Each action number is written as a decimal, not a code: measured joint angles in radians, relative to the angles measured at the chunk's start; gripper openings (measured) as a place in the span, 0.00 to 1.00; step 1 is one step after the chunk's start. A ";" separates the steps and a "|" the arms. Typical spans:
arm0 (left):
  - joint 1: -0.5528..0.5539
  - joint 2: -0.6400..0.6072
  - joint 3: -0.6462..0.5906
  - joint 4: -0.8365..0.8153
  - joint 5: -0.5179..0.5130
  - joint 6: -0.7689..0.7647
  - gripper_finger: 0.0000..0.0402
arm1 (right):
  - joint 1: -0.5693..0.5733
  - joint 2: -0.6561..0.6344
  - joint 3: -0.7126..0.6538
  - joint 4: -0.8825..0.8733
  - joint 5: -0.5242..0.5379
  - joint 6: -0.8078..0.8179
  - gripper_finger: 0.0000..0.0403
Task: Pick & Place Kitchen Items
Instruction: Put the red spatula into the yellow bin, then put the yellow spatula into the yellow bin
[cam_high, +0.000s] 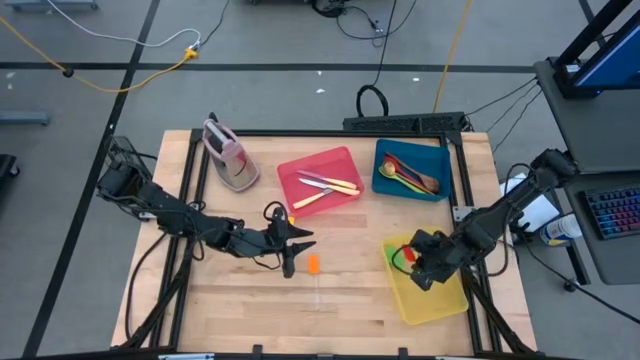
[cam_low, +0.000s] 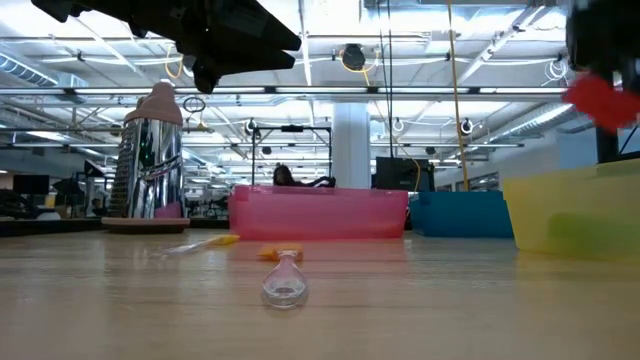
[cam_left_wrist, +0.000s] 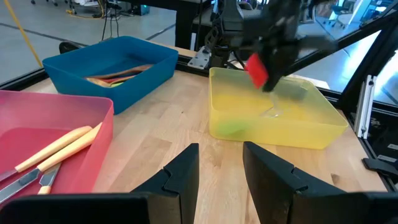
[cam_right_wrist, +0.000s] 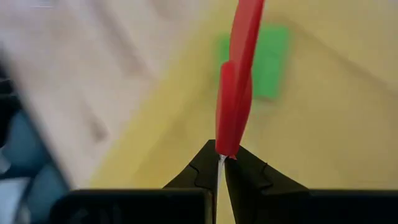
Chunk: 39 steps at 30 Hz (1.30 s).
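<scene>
An orange-headed, clear-handled utensil (cam_high: 314, 268) lies flat on the wooden table; it also shows in the low view (cam_low: 283, 278). My left gripper (cam_high: 298, 250) hovers open just left of it, above the table, and holds nothing. A small yellow piece (cam_high: 292, 218) lies by the red tray. My right gripper (cam_high: 412, 258) is over the yellow tray (cam_high: 445, 305) and is shut on a red-headed utensil (cam_left_wrist: 256, 70). A green-headed piece (cam_right_wrist: 270, 62) lies in that tray. My right gripper pinches the red-headed utensil between its two fingers at the base of the red head (cam_right_wrist: 222, 149), where a pale sliver of handle shows. The red head sticks out past the fingertips, edge-on. The utensil is lifted clear above the yellow tray's floor.
The red tray (cam_high: 345, 160) holds cream-handled knives (cam_high: 325, 190). The blue tray (cam_high: 385, 185) holds green and brown spoons (cam_high: 410, 175). A pink-grey stand (cam_high: 228, 155) is at the back left. Bare wood lies along the near edge.
</scene>
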 joint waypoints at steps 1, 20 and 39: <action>0.000 0.000 0.000 0.000 0.000 0.000 0.32 | 0.000 0.000 -0.029 0.000 -0.017 0.045 0.03; 0.002 0.000 0.000 0.005 0.000 -0.015 0.32 | -0.003 -0.003 -0.309 0.144 -0.343 0.267 0.14; 0.002 0.000 0.000 0.005 0.000 -0.018 0.32 | -0.003 -0.227 -0.314 0.165 -0.073 0.063 0.20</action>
